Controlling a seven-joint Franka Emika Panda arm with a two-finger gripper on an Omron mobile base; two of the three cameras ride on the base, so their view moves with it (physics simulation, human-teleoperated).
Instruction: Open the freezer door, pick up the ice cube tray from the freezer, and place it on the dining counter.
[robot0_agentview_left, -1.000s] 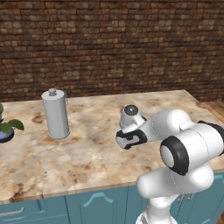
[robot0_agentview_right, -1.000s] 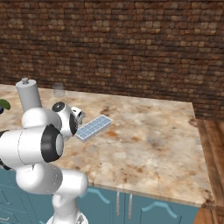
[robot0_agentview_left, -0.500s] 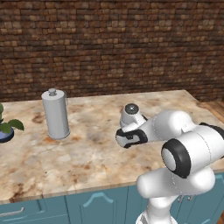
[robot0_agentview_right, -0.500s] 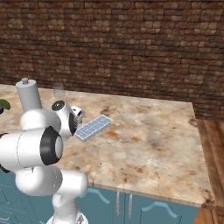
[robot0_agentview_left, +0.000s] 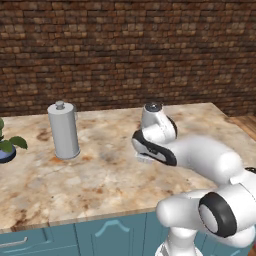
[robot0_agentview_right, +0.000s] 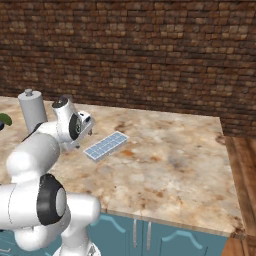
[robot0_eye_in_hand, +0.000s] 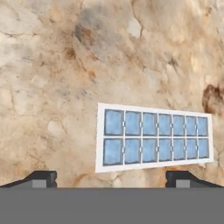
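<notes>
Hand view: my tool (robot0_eye_in_hand: 112, 177) looks straight down at the table (robot0_eye_in_hand: 52, 65); its two dark fingertips (robot0_eye_in_hand: 41, 178) stand wide apart, released, nothing between them.
Tray: the tray (robot0_eye_in_hand: 153, 137) lies flat on the marbled stone, just past my fingertips and shifted toward the right one; two rows of pale blue cells in a white frame.
Right base view: the tray (robot0_agentview_right: 105, 145) rests on the table (robot0_agentview_right: 170, 165) just beside my tool (robot0_agentview_right: 86, 131), apart from it.
Left base view: my wrist hangs low over the table (robot0_agentview_left: 100, 175); my arm hides most of the tray.
Canister: a grey canister (robot0_agentview_left: 63, 130) stands upright, well apart from the tray, to its left.
Plant: green leaves (robot0_agentview_left: 7, 142) at the table's far left edge.
Wall: brick wall (robot0_agentview_left: 125, 50) behind the table.
</notes>
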